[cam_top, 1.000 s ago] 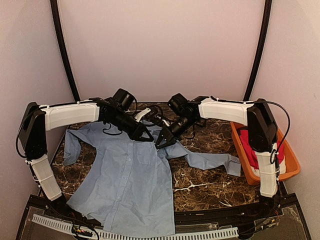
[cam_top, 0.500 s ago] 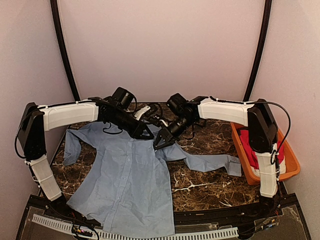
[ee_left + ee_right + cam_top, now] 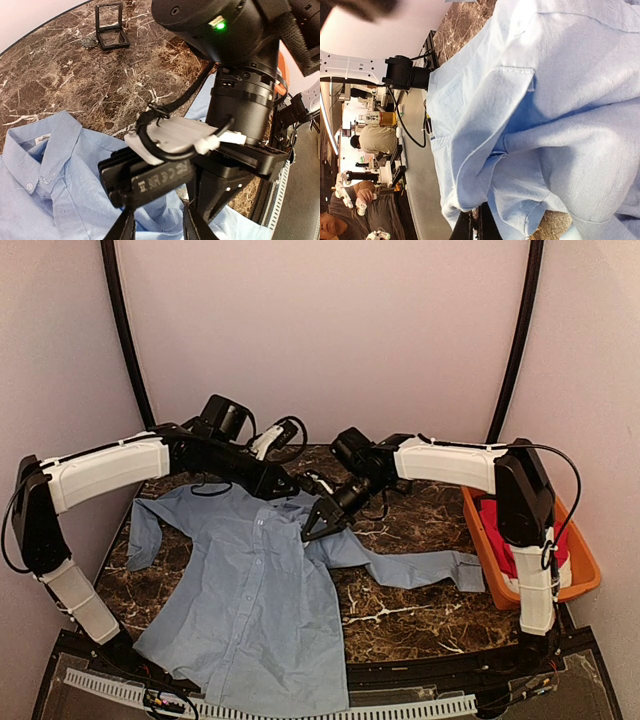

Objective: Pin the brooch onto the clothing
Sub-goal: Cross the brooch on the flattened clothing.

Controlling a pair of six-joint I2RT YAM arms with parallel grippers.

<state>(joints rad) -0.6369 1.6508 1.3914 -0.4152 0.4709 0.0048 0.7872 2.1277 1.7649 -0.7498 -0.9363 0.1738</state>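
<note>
The clothing, a light blue shirt (image 3: 255, 590), lies spread on the marble table with its collar (image 3: 42, 150) toward the back. My right gripper (image 3: 313, 529) is shut on a raised fold of the shirt's cloth (image 3: 485, 165) near the chest pocket (image 3: 515, 80), with its closed fingertips (image 3: 470, 227) at the fold's edge. My left gripper (image 3: 283, 483) hovers above the shirt near the collar with its fingers (image 3: 192, 225) apart and nothing between them. The right gripper's black body fills the left wrist view. The brooch lies on the marble beside a small open black box.
A small open black box (image 3: 111, 31) sits on the marble behind the shirt. An orange basket (image 3: 585, 575) holding a red garment (image 3: 497, 525) stands at the table's right edge. The shirt's left sleeve (image 3: 430, 565) stretches toward the basket.
The left arm has drawn back and to the left, away from the right gripper, and its jaws have opened. The right gripper stays shut on the shirt fold, shifted slightly higher.
</note>
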